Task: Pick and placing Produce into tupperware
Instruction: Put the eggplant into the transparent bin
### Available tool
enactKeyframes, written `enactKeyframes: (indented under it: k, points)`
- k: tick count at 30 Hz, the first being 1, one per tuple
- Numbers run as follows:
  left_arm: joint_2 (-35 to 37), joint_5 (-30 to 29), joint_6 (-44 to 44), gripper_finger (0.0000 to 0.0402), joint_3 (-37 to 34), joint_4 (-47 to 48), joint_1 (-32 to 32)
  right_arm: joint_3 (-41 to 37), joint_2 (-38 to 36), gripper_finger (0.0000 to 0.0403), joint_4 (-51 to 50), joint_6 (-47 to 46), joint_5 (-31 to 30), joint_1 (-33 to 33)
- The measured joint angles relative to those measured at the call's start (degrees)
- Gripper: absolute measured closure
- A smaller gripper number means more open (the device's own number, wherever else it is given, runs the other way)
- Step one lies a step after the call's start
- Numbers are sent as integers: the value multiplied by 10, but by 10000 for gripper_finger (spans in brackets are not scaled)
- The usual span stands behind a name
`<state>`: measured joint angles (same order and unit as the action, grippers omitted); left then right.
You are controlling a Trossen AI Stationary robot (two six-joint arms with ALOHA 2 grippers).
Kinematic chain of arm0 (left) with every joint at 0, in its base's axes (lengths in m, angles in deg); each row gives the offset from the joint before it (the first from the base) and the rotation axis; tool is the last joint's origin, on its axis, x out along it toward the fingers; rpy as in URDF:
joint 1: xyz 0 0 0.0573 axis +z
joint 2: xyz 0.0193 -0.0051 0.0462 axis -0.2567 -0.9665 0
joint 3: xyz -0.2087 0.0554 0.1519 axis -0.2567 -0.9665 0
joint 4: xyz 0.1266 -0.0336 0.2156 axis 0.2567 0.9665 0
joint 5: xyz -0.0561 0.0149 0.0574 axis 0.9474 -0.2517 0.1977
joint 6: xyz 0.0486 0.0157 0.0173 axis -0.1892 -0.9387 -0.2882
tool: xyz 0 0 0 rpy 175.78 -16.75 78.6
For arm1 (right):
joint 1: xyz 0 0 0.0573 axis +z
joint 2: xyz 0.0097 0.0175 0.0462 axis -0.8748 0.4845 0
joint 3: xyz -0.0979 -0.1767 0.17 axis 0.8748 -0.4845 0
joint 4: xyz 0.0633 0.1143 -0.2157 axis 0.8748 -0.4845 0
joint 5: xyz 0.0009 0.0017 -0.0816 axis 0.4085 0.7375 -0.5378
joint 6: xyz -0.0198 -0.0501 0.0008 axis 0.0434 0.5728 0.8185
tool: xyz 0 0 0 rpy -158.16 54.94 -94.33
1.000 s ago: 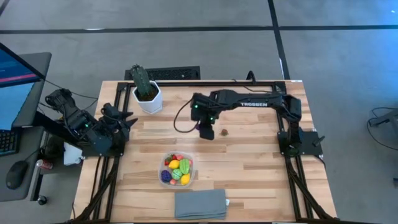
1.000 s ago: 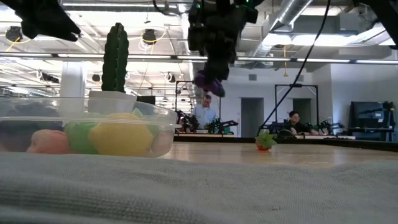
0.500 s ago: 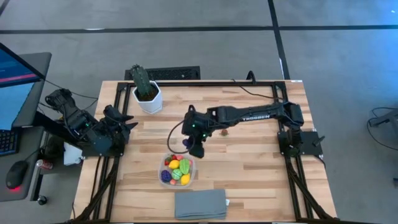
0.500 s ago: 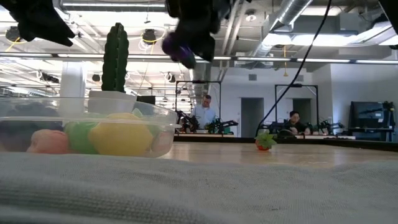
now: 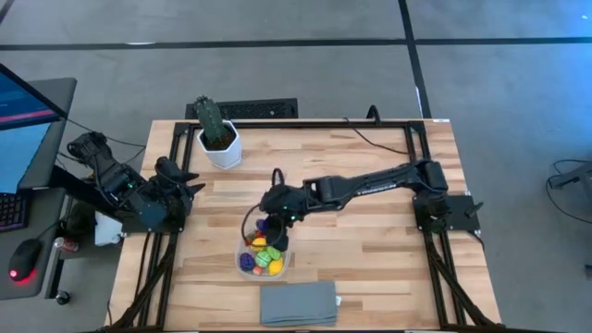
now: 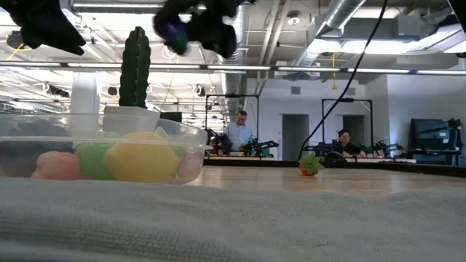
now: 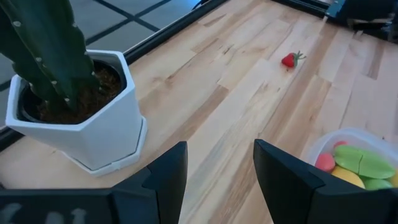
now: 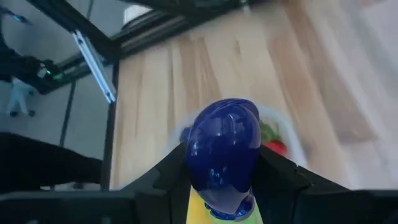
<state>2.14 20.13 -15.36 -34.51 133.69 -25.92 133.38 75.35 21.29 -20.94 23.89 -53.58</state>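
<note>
1. Grey folded cloth [image 5: 298, 303]: lies at the near table edge, filling the foreground of the low view

2. Tupperware [image 5: 263, 254]: sits just beyond the cloth on the wooden table [image 5: 370, 250]. It contains yellow, green, red, pink and purple produce pieces

3. Right gripper [image 5: 274, 225]: positioned above the far rim of the tupperware, arm extended across the table from the right side. Its 2 fingers are clamped on a purple produce piece [image 8: 224, 155], which the right wrist view shows directly over the container. In the low view the piece [image 6: 175, 30] is raised well above the tupperware wall [image 6: 182, 142]

4. Strawberry [image 7: 289, 60]: lies alone on the bare table, well apart from the tupperware, toward the far side

5. Left gripper [image 7: 214, 165]: waits at the left table edge, fingers parted with nothing between them, facing the cactus [image 5: 210, 118] in its white pot [image 5: 220, 148] at the far left corner
</note>
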Motion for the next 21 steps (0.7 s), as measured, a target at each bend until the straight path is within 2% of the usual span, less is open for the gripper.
enactKeyframes:
  k: [14,21]
  points:
    - [0,0,-14,228,0,4,0,-1,72,236,128,-82,-12,35]
    - [0,0,-29,228,0,4,0,-1,87,236,154,-104,-17,48]
